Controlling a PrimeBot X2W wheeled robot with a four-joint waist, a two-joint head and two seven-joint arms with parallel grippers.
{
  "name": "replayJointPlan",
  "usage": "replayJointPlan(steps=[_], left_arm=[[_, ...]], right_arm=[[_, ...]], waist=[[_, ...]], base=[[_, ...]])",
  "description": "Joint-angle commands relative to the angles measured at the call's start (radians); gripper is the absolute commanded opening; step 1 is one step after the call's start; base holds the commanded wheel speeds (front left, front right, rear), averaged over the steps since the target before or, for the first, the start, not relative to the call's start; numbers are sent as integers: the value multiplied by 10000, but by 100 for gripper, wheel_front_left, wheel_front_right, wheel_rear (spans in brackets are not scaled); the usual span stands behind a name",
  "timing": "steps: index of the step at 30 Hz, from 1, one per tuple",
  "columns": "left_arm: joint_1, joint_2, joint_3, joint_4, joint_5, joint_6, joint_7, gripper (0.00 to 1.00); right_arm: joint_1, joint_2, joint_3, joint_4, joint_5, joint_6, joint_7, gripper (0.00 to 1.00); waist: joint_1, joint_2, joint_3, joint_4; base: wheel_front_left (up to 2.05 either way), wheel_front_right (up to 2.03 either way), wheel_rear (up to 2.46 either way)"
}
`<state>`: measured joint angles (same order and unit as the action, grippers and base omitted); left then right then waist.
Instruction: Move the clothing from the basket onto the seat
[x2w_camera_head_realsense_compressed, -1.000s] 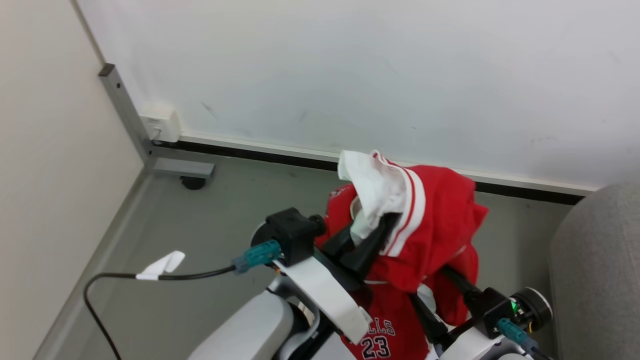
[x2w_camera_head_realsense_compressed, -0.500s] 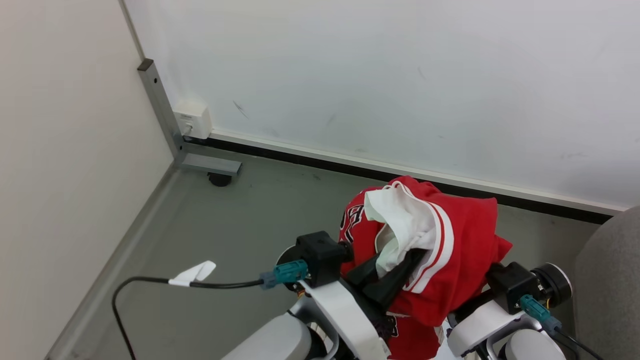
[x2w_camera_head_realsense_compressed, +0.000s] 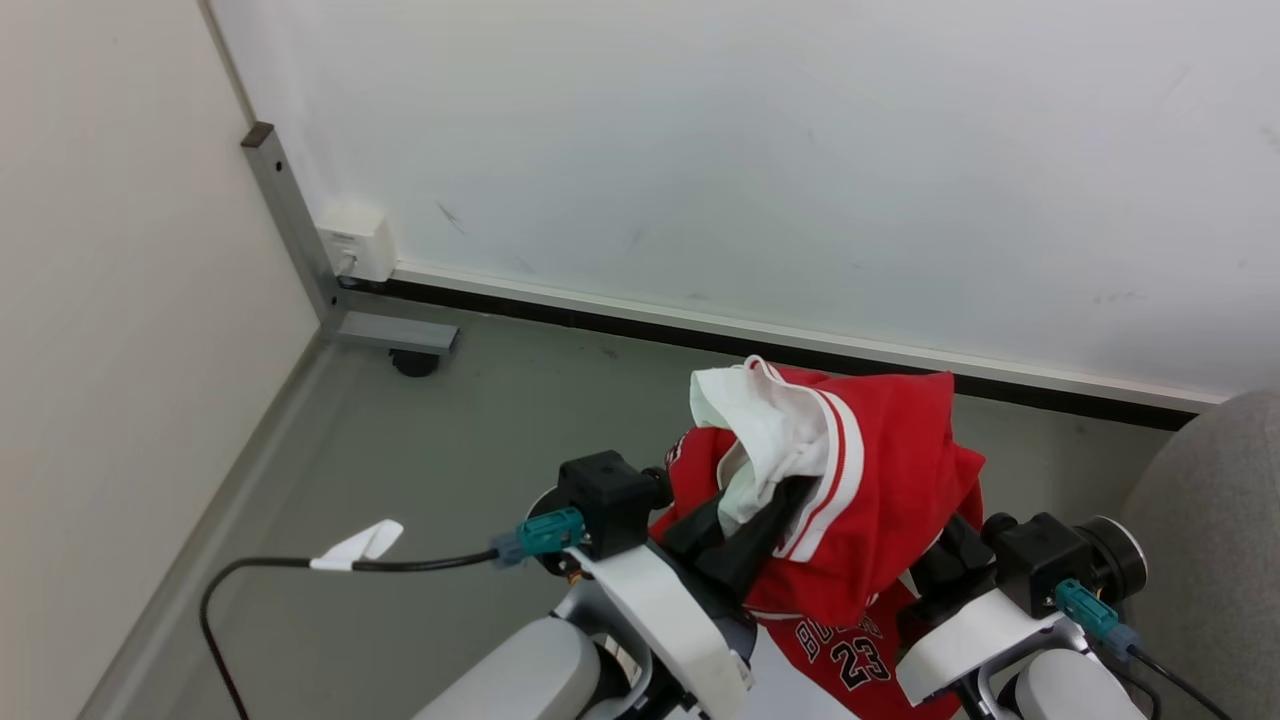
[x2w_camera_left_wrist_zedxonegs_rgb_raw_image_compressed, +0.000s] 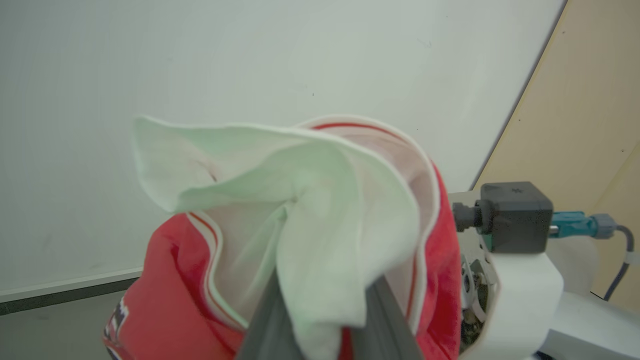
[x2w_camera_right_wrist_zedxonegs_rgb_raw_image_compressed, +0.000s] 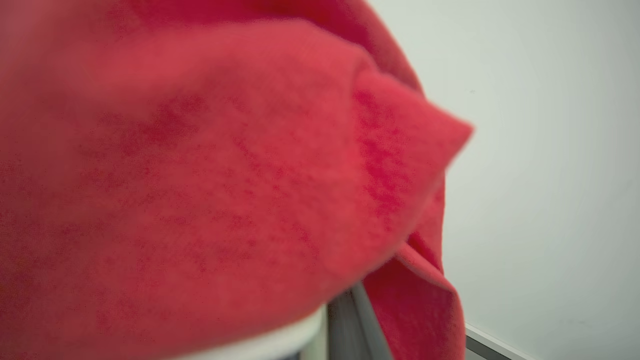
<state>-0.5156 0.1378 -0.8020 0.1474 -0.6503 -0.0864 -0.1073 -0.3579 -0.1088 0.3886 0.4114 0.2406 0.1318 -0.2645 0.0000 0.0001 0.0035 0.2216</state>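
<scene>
The clothing (x2w_camera_head_realsense_compressed: 870, 470) is a red bundle with white trim, held up off the floor between both arms. The jersey's "23" print (x2w_camera_head_realsense_compressed: 860, 662) hangs below it. My left gripper (x2w_camera_head_realsense_compressed: 770, 510) is shut on a white fold of the clothing (x2w_camera_left_wrist_zedxonegs_rgb_raw_image_compressed: 300, 210), and its two black fingers (x2w_camera_left_wrist_zedxonegs_rgb_raw_image_compressed: 385, 325) pinch that fold. My right gripper (x2w_camera_head_realsense_compressed: 935, 572) is buried under the red cloth (x2w_camera_right_wrist_zedxonegs_rgb_raw_image_compressed: 200, 175), with one black finger (x2w_camera_right_wrist_zedxonegs_rgb_raw_image_compressed: 350, 320) showing near the middle. The seat (x2w_camera_head_realsense_compressed: 1210, 560) curves in at the right edge, just right of my right wrist. The basket is out of view.
A white wall with a dark baseboard (x2w_camera_head_realsense_compressed: 760, 340) stands close ahead and a beige wall on the left. A metal post with a caster foot (x2w_camera_head_realsense_compressed: 395, 338) and a white socket box (x2w_camera_head_realsense_compressed: 352, 242) sit in the corner. A black cable (x2w_camera_head_realsense_compressed: 290, 565) trails from my left wrist.
The head camera has shifted, so the whole picture has moved. My left gripper still holds the bundle, and my right gripper has just closed. The jersey's "23" print, hidden half a second ago, hangs in view again.
</scene>
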Motion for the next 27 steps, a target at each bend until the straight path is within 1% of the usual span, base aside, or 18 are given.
replayJointPlan(steps=[1, 12, 13, 14, 15, 16, 22, 27], left_arm=[[-74, 61, 59, 16, -88, 22, -114, 0], [-93, 162, 198, 242, -108, 165, -280, 0], [-86, 159, 190, 267, -109, 176, -300, 11], [-84, 161, 184, 299, -107, 199, -303, 39], [-90, 164, 183, 324, -98, 222, -306, 89], [-100, 157, 179, 345, -106, 218, -305, 100], [-64, 255, 194, 391, -63, 266, -395, 100], [59, 378, 199, 360, 6, 339, -497, 100]], right_arm=[[96, -52, -4, -75, 90, -21, 3, 0], [295, -67, -77, -368, 322, -21, 3, 0], [317, -70, -103, -399, 325, -21, 3, 0], [333, -84, -136, -433, 338, -21, 3, 0], [349, -98, -157, -480, 328, -21, 3, 0], [360, -113, -199, -526, 309, -21, 3, 0], [588, -169, -613, -832, 177, -21, 3, 0], [811, -196, -1033, -1105, 126, -21, 3, 0]], waist=[[0, -1, 6, -73], [0, -1, 21, -440], [0, -1, 25, -464], [0, -1, 37, -486], [0, -1, 56, -511], [0, -1, 78, -535], [0, -1, 153, -768], [0, -1, 214, -1120]], base=[[0, 0, 0], [0, 0, 0], [0, 0, 0], [0, 0, 0], [0, 0, 0], [0, 0, 0], [0, 0, 0], [0, 0, 0]])
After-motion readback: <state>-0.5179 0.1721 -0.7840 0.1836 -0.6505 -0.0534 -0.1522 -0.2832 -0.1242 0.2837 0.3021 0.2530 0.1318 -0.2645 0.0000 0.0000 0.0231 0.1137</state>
